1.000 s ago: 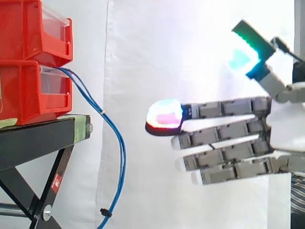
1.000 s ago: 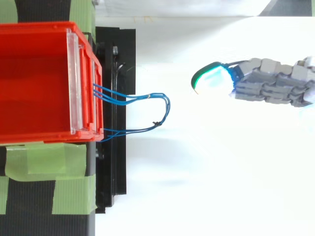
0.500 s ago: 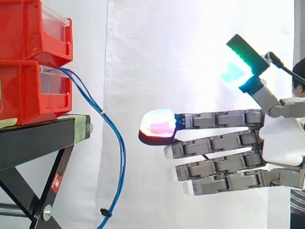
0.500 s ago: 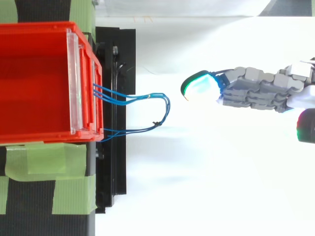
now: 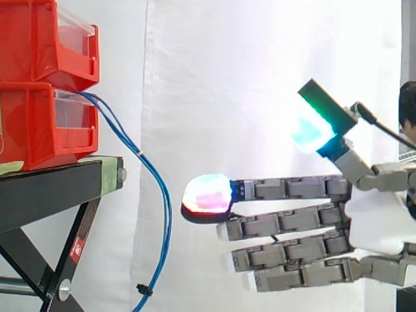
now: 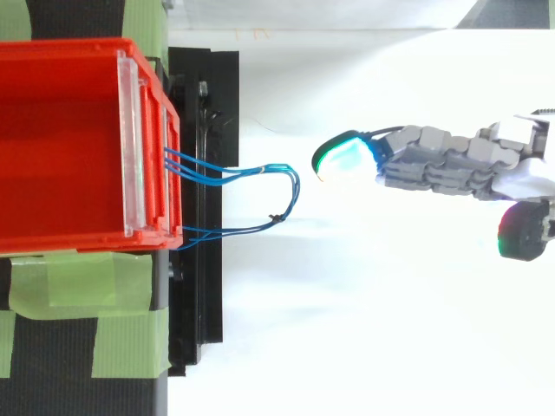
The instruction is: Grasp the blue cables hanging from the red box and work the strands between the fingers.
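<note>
Thin blue cables (image 5: 153, 188) come out of the lower red bin (image 5: 45, 123) and hang in a loop in front of the black stand (image 5: 52, 188); from above the cables (image 6: 260, 173) loop out from the red bin (image 6: 69, 147). My hand (image 5: 377, 218) reaches in from the right with its fingers (image 5: 286, 224) straight and stacked, pointing at the cables. Its thumb is raised and spread upward. The nearest glowing fingertip (image 5: 207, 195) is a short gap to the right of the strands, not touching them. In the top view the hand (image 6: 451, 160) holds nothing.
A second red bin (image 5: 45, 39) is stacked on the lower one. Green tape (image 6: 87, 312) covers parts of the stand top. A white curtain hangs behind. Part of a person shows at the right edge (image 5: 409, 110).
The hand has moved left toward the cables and a little lower, fingers still straight. The cables have not moved.
</note>
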Tool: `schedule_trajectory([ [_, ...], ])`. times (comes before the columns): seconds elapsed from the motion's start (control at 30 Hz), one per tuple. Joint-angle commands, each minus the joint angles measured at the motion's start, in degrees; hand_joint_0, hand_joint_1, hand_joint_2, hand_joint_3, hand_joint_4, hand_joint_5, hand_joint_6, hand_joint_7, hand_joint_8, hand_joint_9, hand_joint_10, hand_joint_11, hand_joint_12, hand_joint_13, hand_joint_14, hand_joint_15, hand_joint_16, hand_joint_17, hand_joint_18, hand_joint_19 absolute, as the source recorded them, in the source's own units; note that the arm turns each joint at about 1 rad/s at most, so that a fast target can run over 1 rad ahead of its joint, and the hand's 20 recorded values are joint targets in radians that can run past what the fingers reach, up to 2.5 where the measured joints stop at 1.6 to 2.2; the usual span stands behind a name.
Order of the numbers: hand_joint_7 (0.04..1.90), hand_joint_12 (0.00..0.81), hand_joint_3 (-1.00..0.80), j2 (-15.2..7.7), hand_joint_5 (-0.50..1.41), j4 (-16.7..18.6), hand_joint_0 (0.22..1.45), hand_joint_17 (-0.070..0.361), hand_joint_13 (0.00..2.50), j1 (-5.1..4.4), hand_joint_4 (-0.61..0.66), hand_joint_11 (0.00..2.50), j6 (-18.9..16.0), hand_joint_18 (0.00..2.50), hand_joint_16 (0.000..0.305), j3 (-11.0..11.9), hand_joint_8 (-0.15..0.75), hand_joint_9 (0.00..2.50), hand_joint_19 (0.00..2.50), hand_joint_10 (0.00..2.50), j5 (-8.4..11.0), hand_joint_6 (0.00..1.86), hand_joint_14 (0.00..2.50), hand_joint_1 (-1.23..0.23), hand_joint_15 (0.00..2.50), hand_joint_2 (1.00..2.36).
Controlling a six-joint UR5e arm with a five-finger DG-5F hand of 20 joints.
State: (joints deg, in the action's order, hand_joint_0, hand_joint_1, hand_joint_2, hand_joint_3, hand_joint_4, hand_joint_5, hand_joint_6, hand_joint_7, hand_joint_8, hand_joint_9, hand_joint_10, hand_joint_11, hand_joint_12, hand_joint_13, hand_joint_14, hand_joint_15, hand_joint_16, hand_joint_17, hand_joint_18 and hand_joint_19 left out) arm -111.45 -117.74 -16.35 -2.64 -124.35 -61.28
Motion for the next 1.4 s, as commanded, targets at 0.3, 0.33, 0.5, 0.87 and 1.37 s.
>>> schedule_trajectory([
  [0.3,0.69,0.395,-1.00,-2.5,-0.47,3.9,0.65,0.184,0.00,0.00,0.10,0.00,1.2,0.00,0.082,0.8,0.257,0.00,0.00,0.00,0.28,0.01,0.00,-0.48,0.13,1.00],
  [0.33,0.69,0.395,-1.00,-2.5,-0.47,3.9,0.65,0.183,0.00,0.00,0.10,0.00,1.2,0.00,0.082,0.8,0.257,0.00,0.00,0.00,0.19,0.01,0.00,-0.48,0.13,1.00],
  [0.5,0.69,0.396,-1.00,-2.5,-0.47,3.9,0.65,0.183,0.00,0.00,0.10,0.00,1.1,0.00,0.082,0.8,0.259,0.00,0.00,0.00,0.28,0.01,0.00,-0.47,0.13,1.00],
  [0.87,0.69,0.395,-1.00,-2.5,-0.47,4.0,0.65,0.183,0.00,0.00,0.10,0.00,1.4,0.00,0.081,0.8,0.259,0.00,0.00,0.00,0.19,0.01,0.00,-0.47,0.13,1.00],
  [1.37,0.70,0.396,-1.00,-11.8,-0.46,8.7,0.65,0.183,0.00,1.49,0.11,0.00,-5.8,0.00,0.081,5.6,0.263,0.00,0.00,0.00,-0.86,0.01,0.00,-0.48,0.13,1.00],
])
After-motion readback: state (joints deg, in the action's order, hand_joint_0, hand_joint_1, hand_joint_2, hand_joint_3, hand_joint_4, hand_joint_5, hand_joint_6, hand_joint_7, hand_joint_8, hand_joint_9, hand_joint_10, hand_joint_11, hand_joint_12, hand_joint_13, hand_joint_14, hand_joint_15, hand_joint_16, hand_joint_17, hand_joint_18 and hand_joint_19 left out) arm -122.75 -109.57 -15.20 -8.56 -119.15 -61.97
